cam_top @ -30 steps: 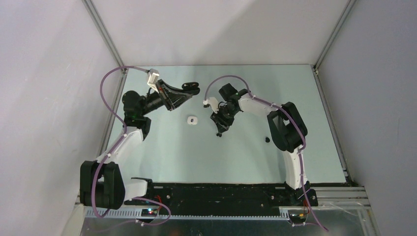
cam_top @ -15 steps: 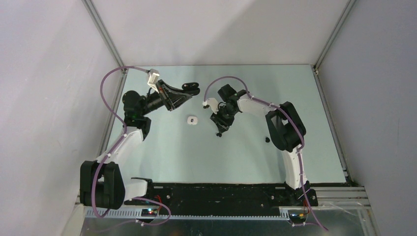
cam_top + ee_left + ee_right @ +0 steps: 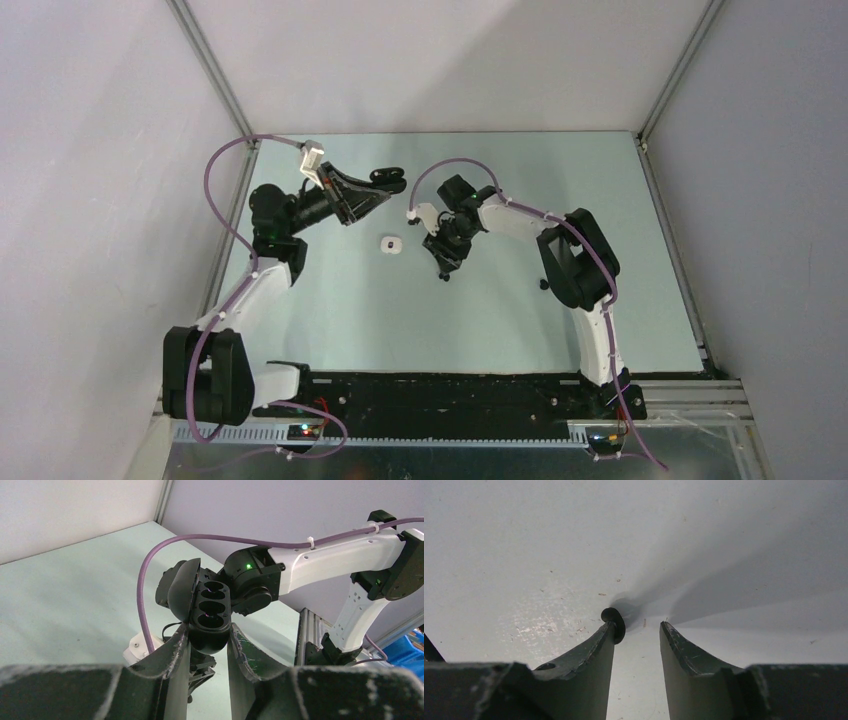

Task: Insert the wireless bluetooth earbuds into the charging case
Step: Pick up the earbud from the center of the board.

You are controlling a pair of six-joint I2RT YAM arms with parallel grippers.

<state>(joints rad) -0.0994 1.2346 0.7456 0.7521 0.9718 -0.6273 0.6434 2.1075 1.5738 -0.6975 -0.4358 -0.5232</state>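
Note:
My left gripper [image 3: 386, 182] is shut on an open black charging case [image 3: 212, 622] and holds it in the air at the back left. Its lid [image 3: 180, 592] is swung to the left and both sockets show empty. My right gripper [image 3: 639, 627] points down at the table near the middle [image 3: 444, 268], jaws open. A black earbud [image 3: 614, 623] lies against the tip of its left finger; the right finger stands apart from it. Another black earbud [image 3: 543, 284] lies on the table beside the right arm. No white earbuds show.
A small white case [image 3: 391, 243] with a dark spot lies on the table between the two grippers. The right arm [image 3: 320, 560] reaches in to the right of the held case. Grey walls close the table at the back and sides.
My right arm has shifted slightly left, its gripper staying low over the table. The left arm and the black case have not moved.

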